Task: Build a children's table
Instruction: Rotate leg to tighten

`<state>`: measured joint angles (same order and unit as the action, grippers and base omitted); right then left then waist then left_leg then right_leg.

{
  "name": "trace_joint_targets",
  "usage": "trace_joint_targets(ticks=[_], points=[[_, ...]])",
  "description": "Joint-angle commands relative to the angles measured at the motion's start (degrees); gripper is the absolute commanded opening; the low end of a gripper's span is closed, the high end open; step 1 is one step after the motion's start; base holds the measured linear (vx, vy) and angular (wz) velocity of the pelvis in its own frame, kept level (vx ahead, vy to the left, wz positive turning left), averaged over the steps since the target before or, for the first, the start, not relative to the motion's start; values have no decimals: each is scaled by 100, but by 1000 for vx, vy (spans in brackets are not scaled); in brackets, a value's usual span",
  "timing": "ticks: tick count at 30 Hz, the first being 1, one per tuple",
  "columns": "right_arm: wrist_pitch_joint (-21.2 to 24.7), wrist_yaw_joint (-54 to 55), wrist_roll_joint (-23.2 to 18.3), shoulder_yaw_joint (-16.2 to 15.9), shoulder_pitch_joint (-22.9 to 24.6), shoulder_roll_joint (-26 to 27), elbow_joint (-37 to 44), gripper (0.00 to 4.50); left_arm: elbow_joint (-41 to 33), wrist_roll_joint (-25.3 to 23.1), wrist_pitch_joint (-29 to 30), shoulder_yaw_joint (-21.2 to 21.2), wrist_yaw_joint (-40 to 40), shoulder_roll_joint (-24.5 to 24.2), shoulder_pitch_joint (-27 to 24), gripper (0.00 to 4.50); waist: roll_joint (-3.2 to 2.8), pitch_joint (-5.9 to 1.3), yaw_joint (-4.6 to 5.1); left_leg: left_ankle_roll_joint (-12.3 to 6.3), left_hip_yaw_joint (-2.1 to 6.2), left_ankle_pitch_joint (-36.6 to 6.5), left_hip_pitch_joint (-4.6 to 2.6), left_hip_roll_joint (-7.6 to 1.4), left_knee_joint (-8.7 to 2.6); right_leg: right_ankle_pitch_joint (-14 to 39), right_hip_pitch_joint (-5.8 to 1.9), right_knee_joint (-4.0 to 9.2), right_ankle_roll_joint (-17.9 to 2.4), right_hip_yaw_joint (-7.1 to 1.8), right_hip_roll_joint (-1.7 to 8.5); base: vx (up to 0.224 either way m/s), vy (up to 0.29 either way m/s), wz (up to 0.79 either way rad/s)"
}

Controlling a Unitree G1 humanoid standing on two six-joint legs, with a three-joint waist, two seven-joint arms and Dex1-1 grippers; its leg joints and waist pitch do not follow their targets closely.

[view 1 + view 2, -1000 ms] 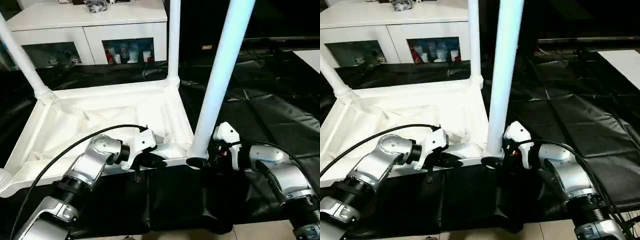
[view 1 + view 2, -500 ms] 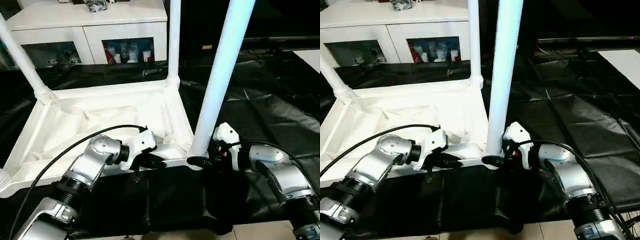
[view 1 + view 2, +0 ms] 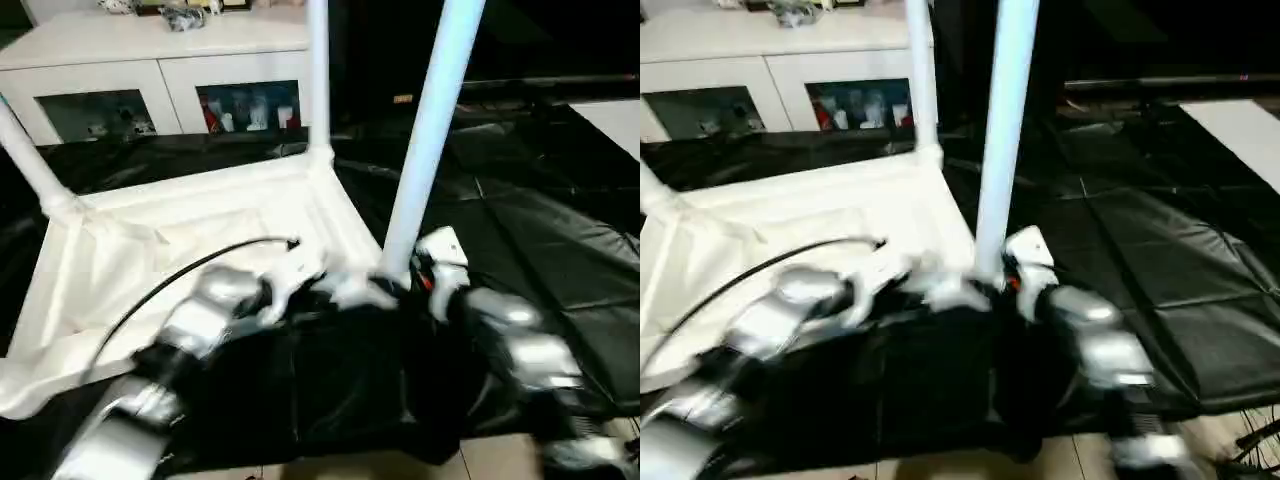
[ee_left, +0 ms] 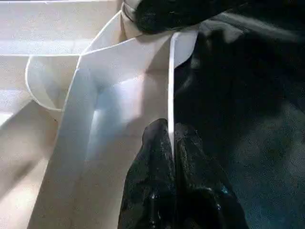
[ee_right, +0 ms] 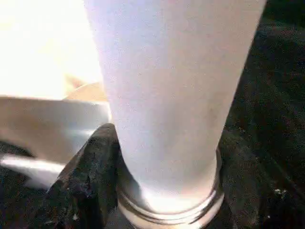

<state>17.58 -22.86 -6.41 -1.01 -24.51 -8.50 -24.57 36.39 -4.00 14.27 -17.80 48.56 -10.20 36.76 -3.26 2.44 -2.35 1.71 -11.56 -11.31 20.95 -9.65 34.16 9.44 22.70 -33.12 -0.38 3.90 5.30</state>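
The children's table lies upside down, its white top [image 3: 200, 220] on the black sheet with three legs standing up from the corner sockets. The nearest leg [image 3: 425, 150] rises from the front right corner. My right gripper [image 3: 400, 285] is at that leg's base. In the right wrist view its black fingers [image 5: 83, 183] sit on either side of the leg [image 5: 167, 95], closed against it just above the socket collar. My left gripper [image 4: 170, 131] is shut on the thin front rim [image 4: 170, 71] of the tabletop, just left of the same corner.
A white cabinet [image 3: 150, 60] with glass-fronted compartments stands behind the table. Black sheeting [image 3: 520, 200] covers the floor to the right. A strip of pale floor [image 3: 400, 465] shows at the near edge. The other legs [image 3: 318, 80] stand at the far corners.
The whole picture has shifted and blurred, so the camera has moved. Both grippers stay at the table's front right corner, one on the rim and one at the leg's base.
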Motion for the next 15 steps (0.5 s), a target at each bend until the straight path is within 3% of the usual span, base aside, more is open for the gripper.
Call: trace_joint_targets(ticks=[1,2,3,6,12,13,15], points=[[203,830,-98,199,-73,390,-454,265,421,-100,208,31,-757,318,163,0,78,-299,13,23,206,-1754,-115,-298,-475,2619,-158,505,-894,-220,357,0,0,0],[139,1361,-152,387,-228,656,-688,265,698,-185,211,44,-1149,535,317,0,52,-299,9,38,210,-1738,-116,-294,-477,2620,-153,511,-875,-223,361,0,0,0],[95,1614,-178,477,-311,784,-814,265,850,-231,192,50,-1345,643,395,0,23,-288,22,98,216,-1897,-168,-286,-478,2750,-102,538,-860,-216,351,0,0,0],[-166,1910,19,413,-562,988,-1130,265,1294,-413,-37,-26,-1773,907,561,0,44,-284,26,62,228,-2035,-142,-271,-490,2800,-124,578,-757,-193,353,0,0,0],[-431,1657,-80,505,-573,1045,-1004,265,1213,-429,-508,-132,-1398,890,516,0,57,-297,9,-66,244,-2026,-113,-280,-509,2845,-154,575,-692,-200,381,0,0,0],[-542,1602,-97,511,-541,1029,-922,315,1163,-436,-584,-170,-1297,856,496,0,46,-305,4,-83,244,-1965,-99,-286,-512,2788,-158,566,-699,-207,387,0,0,0],[-713,1551,-31,475,-529,991,-828,328,1249,-442,-726,-183,-1229,845,534,0,56,-307,-1,-115,233,-1898,-88,-284,-507,2718,-158,567,-713,-210,388,0,0,0]])
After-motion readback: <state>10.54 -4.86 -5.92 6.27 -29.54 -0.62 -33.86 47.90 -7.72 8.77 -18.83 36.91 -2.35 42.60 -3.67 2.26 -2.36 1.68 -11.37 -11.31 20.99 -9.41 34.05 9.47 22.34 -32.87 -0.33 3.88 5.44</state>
